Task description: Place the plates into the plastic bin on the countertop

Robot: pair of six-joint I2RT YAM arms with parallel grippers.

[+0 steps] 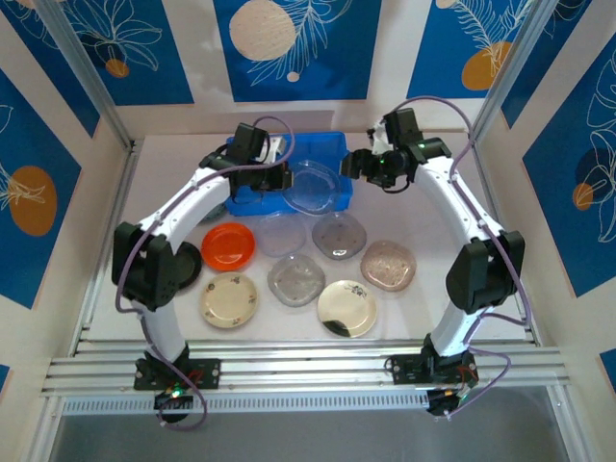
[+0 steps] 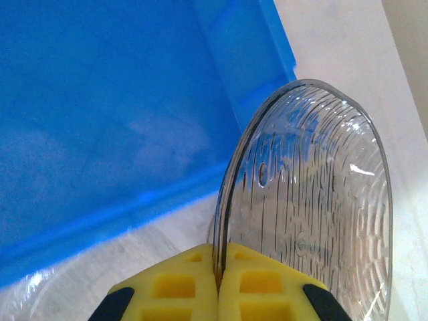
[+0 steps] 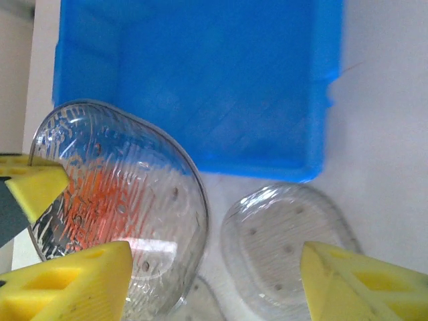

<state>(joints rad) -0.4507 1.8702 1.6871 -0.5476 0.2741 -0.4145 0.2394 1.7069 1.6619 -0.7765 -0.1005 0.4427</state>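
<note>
**Plate pinched on edge at the bin's corner**

Top external view: the left gripper (image 1: 279, 176) is clamping a clear ribbed plate (image 1: 313, 183) over the near right corner of the blue bin (image 1: 322, 149). The right gripper (image 1: 366, 166) is hovering just beside that plate, off the bin's right side. Nearer the bases, an orange plate (image 1: 228, 244), two cream floral plates (image 1: 229, 300) and several translucent plates (image 1: 295, 280) are lying on the countertop (image 1: 433, 192). A black plate (image 1: 190, 265) is peeking out from under the left arm (image 1: 183, 217).

Left wrist view: the yellow pads (image 2: 180, 287) are pressing together on the clear ribbed plate's rim, and the plate is standing on edge. The bin's wall and floor are lying behind it.

Right wrist view: this gripper's yellow fingers (image 3: 361, 281) are standing wide apart and gripping nothing. The clear ribbed plate is overlapping the left finger, with orange showing through the glass. One of the translucent plates is lying flat on the countertop just outside the bin's wall.
</note>
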